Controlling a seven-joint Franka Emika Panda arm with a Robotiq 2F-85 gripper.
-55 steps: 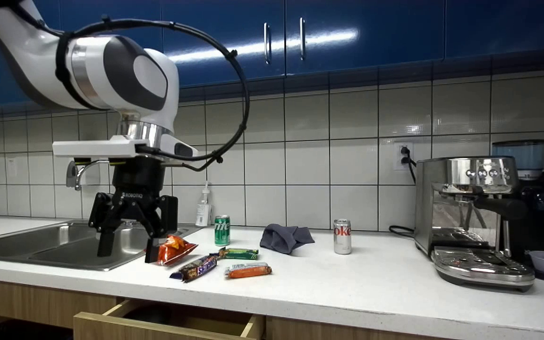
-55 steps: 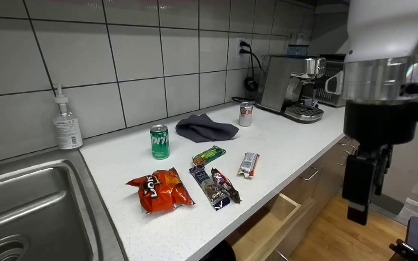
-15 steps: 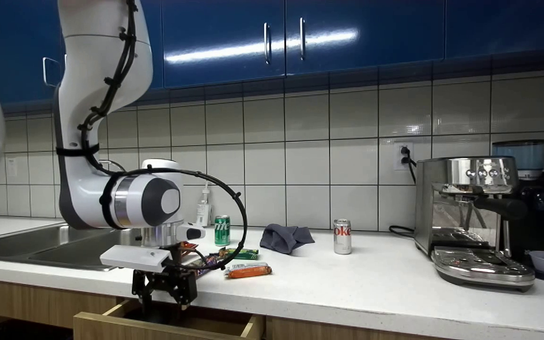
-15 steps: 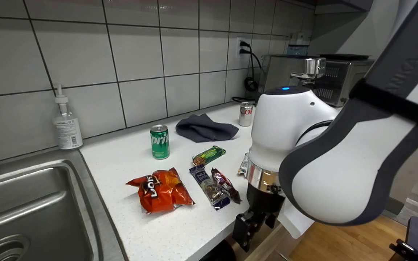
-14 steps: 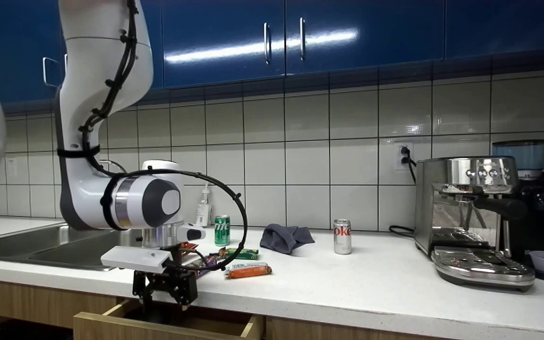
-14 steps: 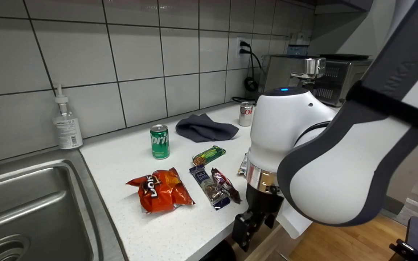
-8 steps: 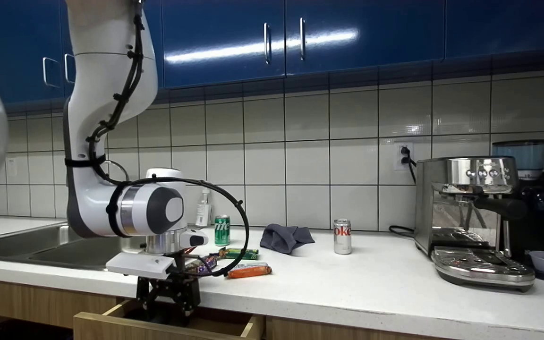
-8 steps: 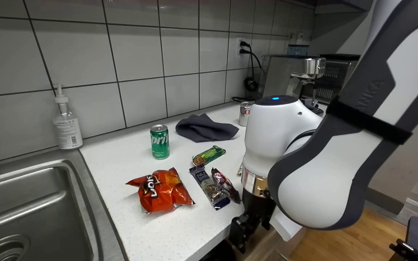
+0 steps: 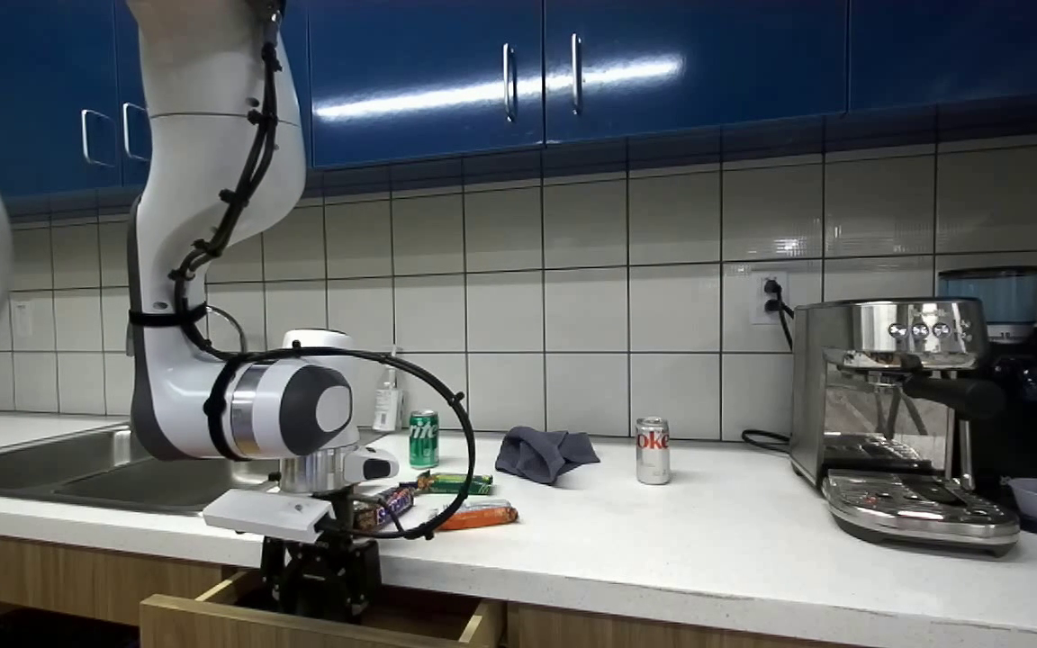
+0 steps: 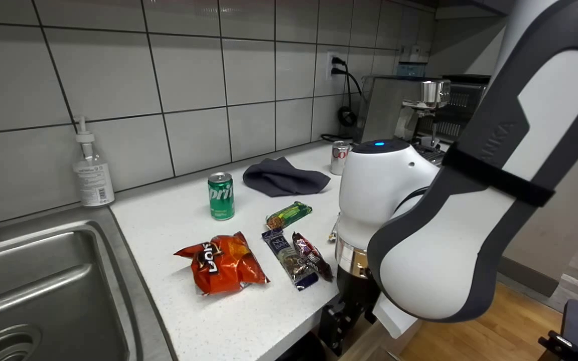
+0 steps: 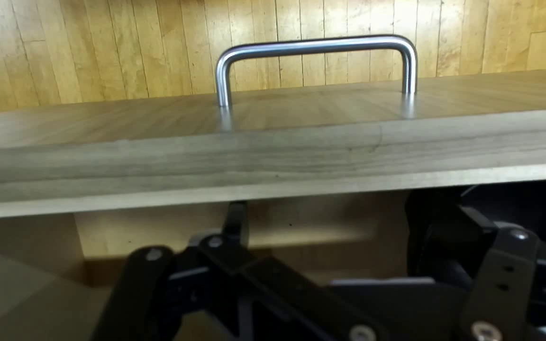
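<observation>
Tool [image 9: 320,605], black and two-fingered, spread wide in the open light-brown wooden drawer [image 9: 239,628] near the black rounded object [image 10: 306,348] at left, is best guided slowly, clear of the drawer's front [image 11: 273,161].

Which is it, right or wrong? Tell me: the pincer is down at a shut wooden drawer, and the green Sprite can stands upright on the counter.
Wrong on one point: the wooden drawer is pulled open, not shut, as the wrist view shows. The pincer is down at it, and the Sprite can stands upright on the counter.
</observation>
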